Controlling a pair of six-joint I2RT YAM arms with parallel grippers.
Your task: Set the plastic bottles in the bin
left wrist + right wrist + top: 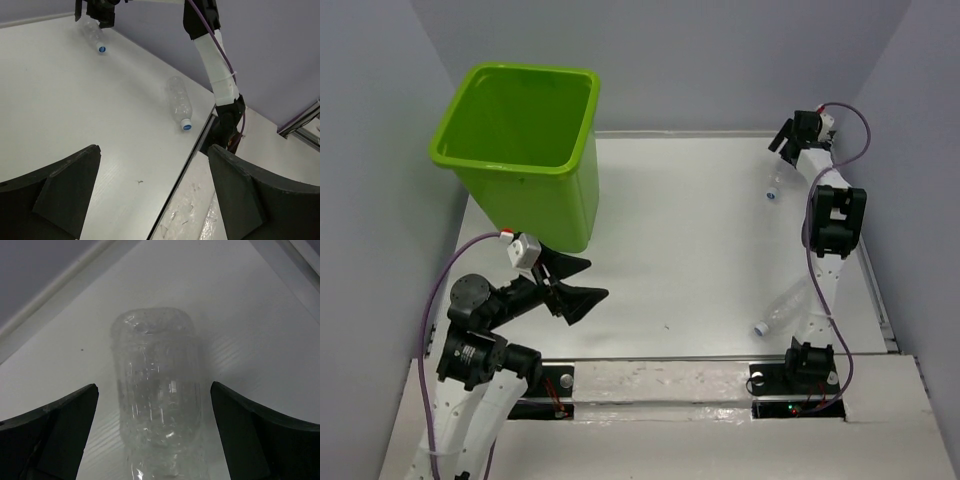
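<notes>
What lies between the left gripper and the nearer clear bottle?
Bare table with one tiny speck separates left gripper from clear bottle, per left wrist view.

The left arm [490, 410] and right arm [825, 285] share one build: smooth white link tubes between chunky black joint housings. A thin lilac cable [438, 300] loops along each. The left hand [154, 149] and right hand [154, 386] have matte black, wedge-shaped fingers with flat inner faces. A small white block [527, 250] with a red mark sits at the left wrist. The right arm's black base [790, 385] shows tiny red and green lights.
</notes>
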